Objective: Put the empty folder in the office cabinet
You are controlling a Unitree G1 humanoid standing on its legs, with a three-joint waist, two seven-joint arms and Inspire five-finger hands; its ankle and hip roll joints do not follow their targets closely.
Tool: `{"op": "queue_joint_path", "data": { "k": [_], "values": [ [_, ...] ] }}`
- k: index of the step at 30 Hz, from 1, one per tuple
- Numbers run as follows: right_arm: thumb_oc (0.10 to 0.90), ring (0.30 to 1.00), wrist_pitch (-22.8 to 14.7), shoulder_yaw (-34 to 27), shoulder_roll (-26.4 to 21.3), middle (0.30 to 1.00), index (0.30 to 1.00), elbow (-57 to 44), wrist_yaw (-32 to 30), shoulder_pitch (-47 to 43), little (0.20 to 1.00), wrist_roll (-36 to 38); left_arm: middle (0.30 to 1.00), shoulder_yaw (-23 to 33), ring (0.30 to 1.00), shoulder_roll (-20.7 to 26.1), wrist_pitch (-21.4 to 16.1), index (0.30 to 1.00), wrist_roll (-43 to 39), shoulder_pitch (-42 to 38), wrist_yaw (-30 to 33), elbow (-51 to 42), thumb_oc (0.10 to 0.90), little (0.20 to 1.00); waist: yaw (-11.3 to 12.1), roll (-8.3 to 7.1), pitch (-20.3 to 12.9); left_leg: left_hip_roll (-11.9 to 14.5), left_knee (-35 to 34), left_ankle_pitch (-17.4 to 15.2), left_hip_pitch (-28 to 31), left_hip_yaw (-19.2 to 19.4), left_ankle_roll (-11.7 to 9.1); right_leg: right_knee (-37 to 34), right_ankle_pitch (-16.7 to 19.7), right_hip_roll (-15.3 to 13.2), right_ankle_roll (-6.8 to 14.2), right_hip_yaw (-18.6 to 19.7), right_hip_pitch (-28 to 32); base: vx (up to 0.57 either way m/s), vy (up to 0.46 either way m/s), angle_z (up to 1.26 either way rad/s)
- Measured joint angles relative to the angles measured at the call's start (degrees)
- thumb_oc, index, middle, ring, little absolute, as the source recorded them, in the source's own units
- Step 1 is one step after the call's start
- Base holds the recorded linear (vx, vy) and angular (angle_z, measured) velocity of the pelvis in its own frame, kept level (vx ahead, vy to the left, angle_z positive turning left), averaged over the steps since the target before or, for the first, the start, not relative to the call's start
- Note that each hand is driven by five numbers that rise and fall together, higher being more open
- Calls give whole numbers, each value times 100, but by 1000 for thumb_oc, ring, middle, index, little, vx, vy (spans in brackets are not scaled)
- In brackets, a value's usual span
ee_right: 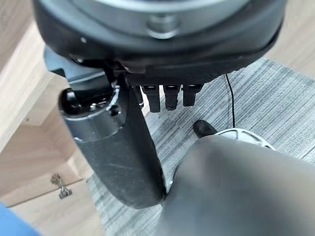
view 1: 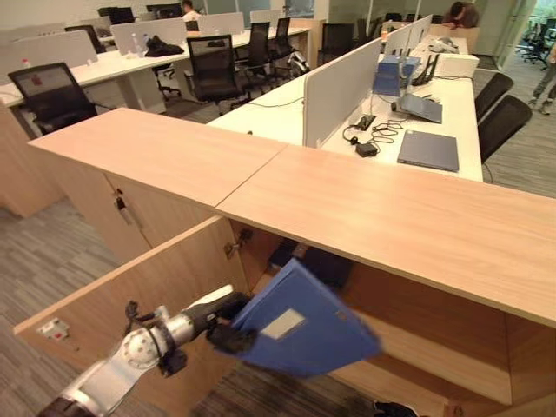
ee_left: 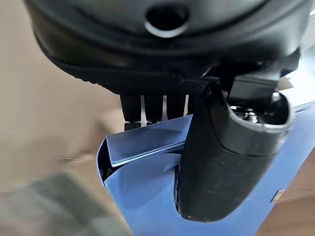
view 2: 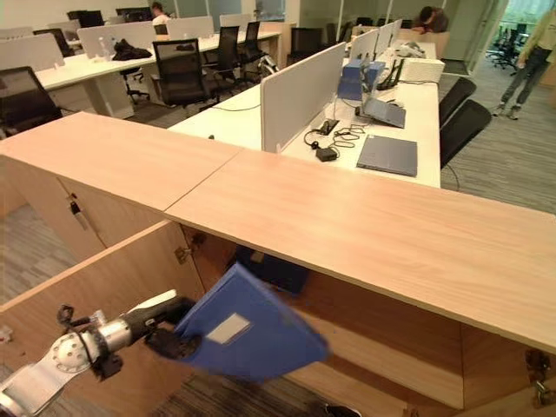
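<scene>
Left hand, fingers and thumb clamped on the blue folder, holds it tilted before the open cabinet, beside the swung door. Right hand hangs, fingers straight.

We see an open-plan office with grey striped carpet. Beyond the long wood-topped counter, a row of white desks runs away from us, split by pale divider screens. A closed laptop lies near on the right desk, with a tangle of cables just beside the screen. Black mesh chairs stand at the left desks; two more are tucked in on the right. People sit at the far desks.
</scene>
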Motion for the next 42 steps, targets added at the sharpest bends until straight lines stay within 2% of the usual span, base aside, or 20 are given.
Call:
{"op": "queue_joint_path", "data": {
  "k": [4, 9, 10, 11, 13, 16, 17, 18, 19, 20, 23, 31, 37, 42],
  "values": [
    [800, 900, 17, 1, 88, 900, 900, -40, 7, -14, 900, -8, 300, 304, 300, -11, -36, 300, 247, 165, -3, -17, 400, 300, 64, -33, -3, -30, -1, -4, 5, -1, 4, 1, -12, -30, 41, -1, 7, 0, 0, 0],
    [800, 900, 126, 8, 60, 900, 900, -324, 11, -37, 900, -264, 300, 423, 300, -59, -106, 300, 1338, 162, -7, -52, 400, 300, 27, -89, 14, -19, -2, -4, -1, 14, 4, 2, 7, -18, 27, 26, 9, -2, 3, -1],
    [800, 900, 413, 209, -47, 900, 900, -762, 19, -91, 900, -399, 300, 440, 300, -60, -118, 300, 1537, 169, -6, -25, 400, 300, 19, -112, 17, -12, -4, -22, -28, 42, -17, 6, 18, -14, 24, 60, -7, -10, 13, -9],
    [800, 900, 434, 256, -108, 900, 900, -1045, 10, -119, 900, -466, 300, 453, 300, -80, -119, 300, 1636, 177, -5, -24, 400, 300, 15, -116, 27, -7, -3, -22, -27, 63, -18, 1, 28, -11, 25, 79, -29, -11, 17, -15],
    [800, 900, 234, 157, -262, 900, 900, -2002, -109, 19, 900, -669, 300, 683, 300, -408, -126, 300, 1869, 390, 38, 28, 400, 300, 1, -73, 46, -9, -3, -4, 14, 131, 12, 0, 45, -13, 14, 145, -45, 0, 13, -13],
    [800, 900, 97, 171, -433, 900, 900, -3049, -139, 127, 900, -788, 300, 685, 300, -479, -178, 300, 1869, 591, 54, 25, 400, 300, 0, -81, 37, -12, -3, -8, 12, 133, 14, 0, 42, -13, 16, 145, -46, 0, 3, -1],
    [800, 900, 136, 179, -561, 900, 900, -3528, -118, 176, 900, -815, 300, 683, 300, -515, -195, 300, 1868, 634, 53, 29, 400, 300, -10, -117, 18, -14, -2, -10, 10, 134, 17, 17, 44, -16, 17, 146, -51, 0, 0, 0],
    [800, 900, 186, 219, -850, 900, 900, -4384, -59, 412, 900, -847, 300, 680, 300, -579, -216, 300, 1860, 642, 55, 30, 400, 300, 6, -70, 45, -31, -3, -10, -6, 132, 21, 1, 48, -33, 25, 141, -64, 0, 0, 0],
    [800, 900, 74, 227, -1075, 900, 900, -4958, -5, 556, 900, -846, 300, 679, 300, -621, -249, 300, 1857, 659, 57, 33, 400, 300, 3, -49, 54, -42, -3, -12, -6, 135, 32, 1, 55, -43, 33, 145, -67, 0, 0, 0],
    [800, 900, -133, 206, -1202, 900, 900, -5327, 18, 578, 900, -847, 300, 672, 300, -632, -304, 300, 1852, 678, 57, 26, 400, 300, -35, -34, 48, -49, -2, -9, 8, 137, 39, 1, 63, -47, 27, 148, -51, 0, 0, 0],
    [800, 900, -237, 168, -1278, 900, 900, -5887, 51, 518, 900, -874, 300, 672, 300, -680, -403, 300, 1849, 663, 166, 11, 400, 300, -118, -27, 47, -49, -2, -9, 13, 137, 39, 1, 59, -46, 32, 146, -42, 0, 0, 0],
    [800, 900, -313, 486, -1231, 900, 900, -5857, 290, 440, 900, -855, 300, 672, 300, -756, -445, 300, 1785, 629, 254, -12, 400, 300, -124, -16, 52, -48, 0, -9, -14, 148, 39, 1, 60, -49, 32, 155, -84, 0, 0, 0],
    [800, 900, -296, 912, -1219, 900, 900, -5254, 477, 290, 900, -831, 300, 674, 300, -760, -355, 300, 1209, 632, 289, -17, 400, 300, -112, -12, 56, -50, 0, -8, -31, 139, 40, 1, 59, -51, 32, 145, -91, 0, 0, 0],
    [800, 900, -245, 1114, -1213, 900, 900, -5215, 669, 220, 900, -824, 300, 695, 300, -725, -355, 300, 1155, 622, 423, -164, 400, 300, -99, -12, 57, -50, -1, -7, -41, 128, 40, 1, 57, -52, 35, 134, -93, 0, 0, 0]
  ]
}}
